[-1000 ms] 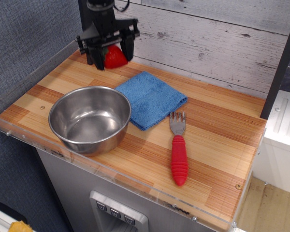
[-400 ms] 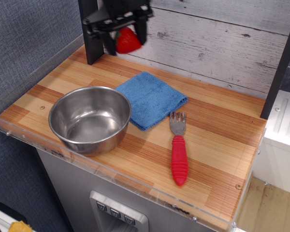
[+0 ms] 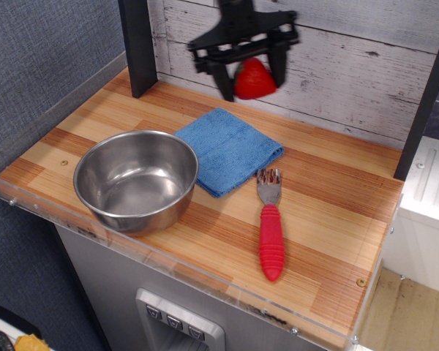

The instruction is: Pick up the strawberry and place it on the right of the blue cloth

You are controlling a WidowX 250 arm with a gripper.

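Observation:
My black gripper (image 3: pixel 252 79) is shut on the red strawberry (image 3: pixel 254 80) and holds it in the air, above the back of the table, just behind the far right part of the blue cloth (image 3: pixel 228 149). The strawberry's green cap is hidden between the fingers. The blue cloth lies flat in the middle of the wooden table (image 3: pixel 336 212), right of the steel bowl.
A steel bowl (image 3: pixel 136 180) stands at the front left, touching the cloth's left edge. A fork with a red handle (image 3: pixel 270 227) lies right of the cloth. A black post (image 3: pixel 137 45) stands at the back left. A clear rim edges the table.
The gripper has carried the strawberry up from the back left corner and to the right, over the cloth's far edge. Bowl, cloth and fork have not moved.

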